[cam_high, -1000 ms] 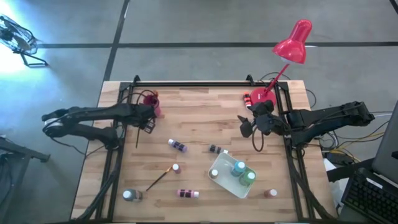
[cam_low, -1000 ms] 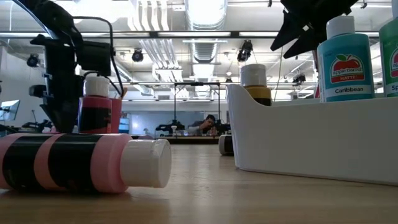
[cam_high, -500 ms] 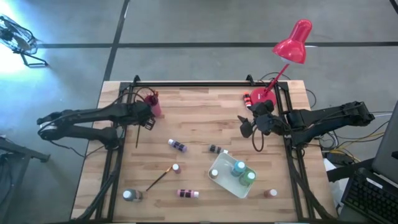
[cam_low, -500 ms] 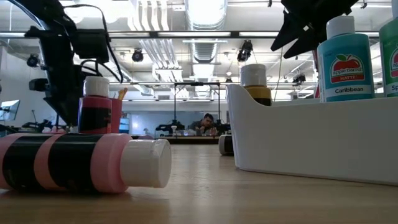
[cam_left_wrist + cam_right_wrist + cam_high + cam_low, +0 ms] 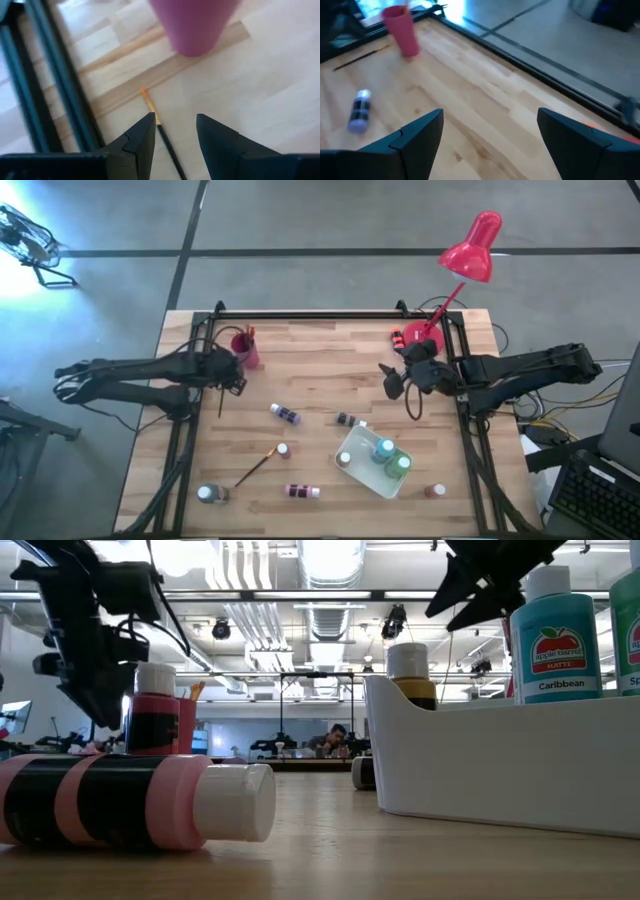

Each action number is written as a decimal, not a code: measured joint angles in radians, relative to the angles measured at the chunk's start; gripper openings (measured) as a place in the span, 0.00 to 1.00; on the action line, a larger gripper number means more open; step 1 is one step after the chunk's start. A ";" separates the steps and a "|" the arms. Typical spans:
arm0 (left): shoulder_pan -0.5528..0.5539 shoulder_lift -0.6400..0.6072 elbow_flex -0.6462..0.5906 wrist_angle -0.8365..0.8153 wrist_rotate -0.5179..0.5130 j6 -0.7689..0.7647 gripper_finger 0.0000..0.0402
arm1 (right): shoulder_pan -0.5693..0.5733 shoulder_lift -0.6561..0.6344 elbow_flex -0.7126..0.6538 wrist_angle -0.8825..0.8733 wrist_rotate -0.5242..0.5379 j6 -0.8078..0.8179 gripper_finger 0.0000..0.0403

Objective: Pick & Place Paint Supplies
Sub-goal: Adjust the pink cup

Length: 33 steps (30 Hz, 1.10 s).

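Observation:
My left gripper [image 5: 233, 379] hovers open near the table's left side, just on the near side of a pink cup [image 5: 245, 348] with brushes standing in it. In the left wrist view its fingers stand on either side of a thin dark paintbrush [image 5: 159, 126] lying flat on the wood, without touching it. My right gripper [image 5: 393, 381] hangs open over the table's right side, beside the lamp base. White-capped paint bottles lie scattered: a purple one [image 5: 286, 414], a dark one [image 5: 347, 420], a pink-and-black one [image 5: 300, 491]. A second brush [image 5: 257, 466] lies nearer the front.
A white tray [image 5: 352, 448] near the front right holds a teal bottle [image 5: 384, 449] and a green bottle [image 5: 401, 464]. A red desk lamp [image 5: 470, 248] stands at the far right corner with a red bottle [image 5: 398, 337] by its base. Black frame rails border the table's sides.
My left gripper has risen a little beside the pink cup, staying open. My right gripper has edged slightly toward the table's left. The bottles and brushes have not moved.

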 joint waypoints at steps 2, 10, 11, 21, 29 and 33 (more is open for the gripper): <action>-0.003 -0.018 -0.001 -0.011 -0.017 -0.034 0.37 | -0.005 0.013 0.000 0.045 -0.036 -0.049 0.77; -0.011 -0.064 -0.011 0.009 -0.078 -0.017 0.37 | -0.009 0.035 0.000 0.107 -0.056 -0.124 0.71; -0.015 -0.065 -0.011 0.016 -0.095 0.007 0.37 | -0.009 0.034 0.000 0.107 -0.056 -0.125 0.71; -0.019 -0.069 -0.012 0.107 -0.115 0.079 0.37 | -0.009 0.033 0.000 0.105 -0.056 -0.129 0.68; -0.018 -0.034 -0.014 0.149 -0.077 0.088 0.37 | -0.009 0.033 0.000 0.104 -0.056 -0.140 0.75; -0.014 0.008 -0.014 0.176 -0.065 0.081 0.37 | -0.009 0.033 0.000 0.104 -0.056 -0.144 0.78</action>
